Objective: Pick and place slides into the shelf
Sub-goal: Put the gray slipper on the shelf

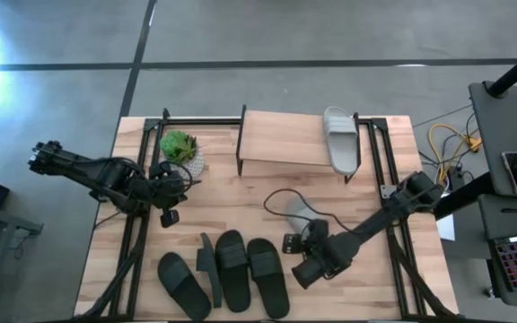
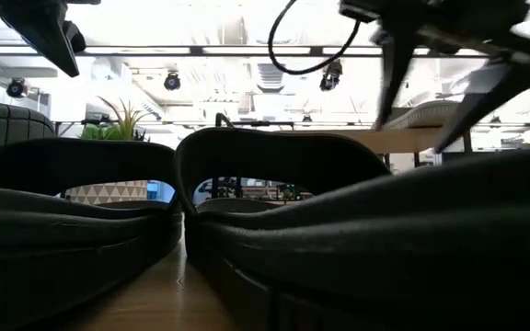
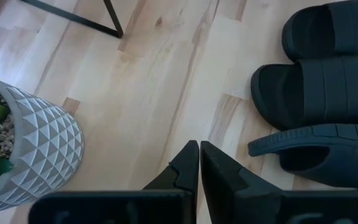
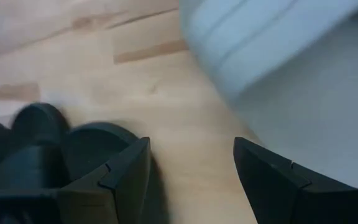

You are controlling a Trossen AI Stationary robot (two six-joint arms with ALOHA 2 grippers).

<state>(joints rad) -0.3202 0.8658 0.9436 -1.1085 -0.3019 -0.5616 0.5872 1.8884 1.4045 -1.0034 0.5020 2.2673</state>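
The light wooden desk (image 1: 240,211) carried everything. At its far edge stood the low shelf (image 1: 281,144), a pale plank on thin black metal legs, with one light grey rubber slide (image 1: 340,139) already lying on its right end. Near the front edge lay four black rubber slides (image 1: 224,274), three flat and side by side, one tipped up on its edge between the first two. The second light grey slide (image 1: 298,212) lay in the middle of the desk, just beyond the right hand. A small green plant in a patterned grey pot (image 1: 182,151) stood left of the shelf.

The right hand (image 4: 191,168) hung low over the desk with its fingers partly spread and nothing between them, the grey slide just ahead of it and the black ones off to one side. The left hand (image 3: 199,163) waited near the pot, its fingers pressed together and empty.

The grey slide seemed the next pick. A sound grasp would close across its wide strap, then lift well clear before crossing to the shelf's bare left part.
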